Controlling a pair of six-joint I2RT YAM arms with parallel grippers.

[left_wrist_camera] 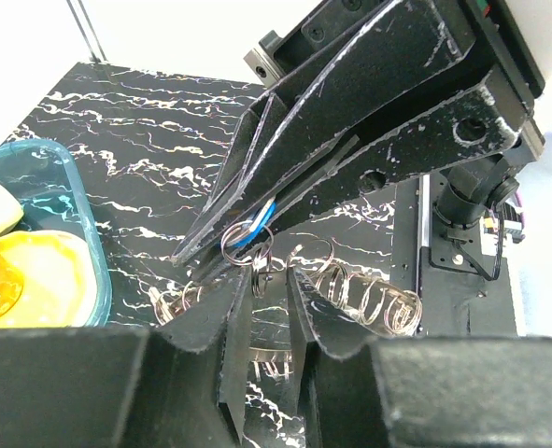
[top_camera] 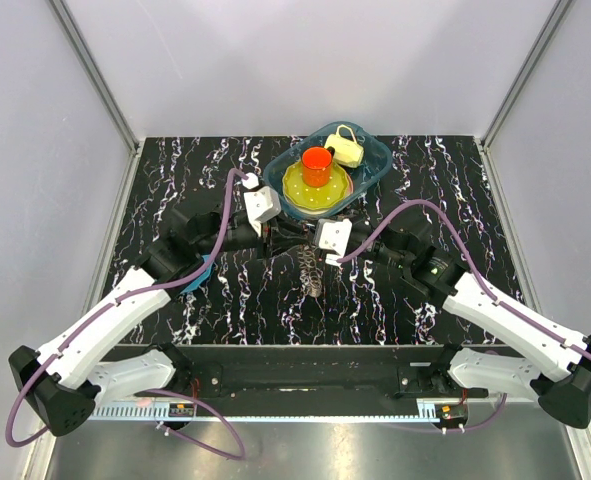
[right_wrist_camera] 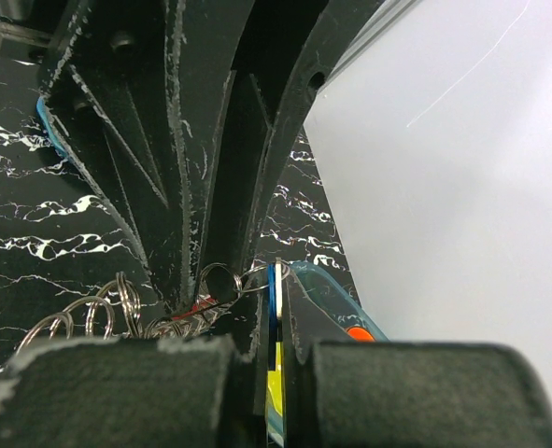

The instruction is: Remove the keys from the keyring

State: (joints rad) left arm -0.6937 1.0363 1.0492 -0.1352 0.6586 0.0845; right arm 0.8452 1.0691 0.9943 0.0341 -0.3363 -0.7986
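The left gripper's (left_wrist_camera: 268,282) jaws stand narrowly apart around the top of the keyring (top_camera: 312,272); whether they pinch it I cannot tell. The keys (left_wrist_camera: 369,301) dangle between both arms above the table (top_camera: 175,180). The right gripper (right_wrist_camera: 274,322) is clamped on the blue disc (left_wrist_camera: 257,226), probably to steady the bunch.
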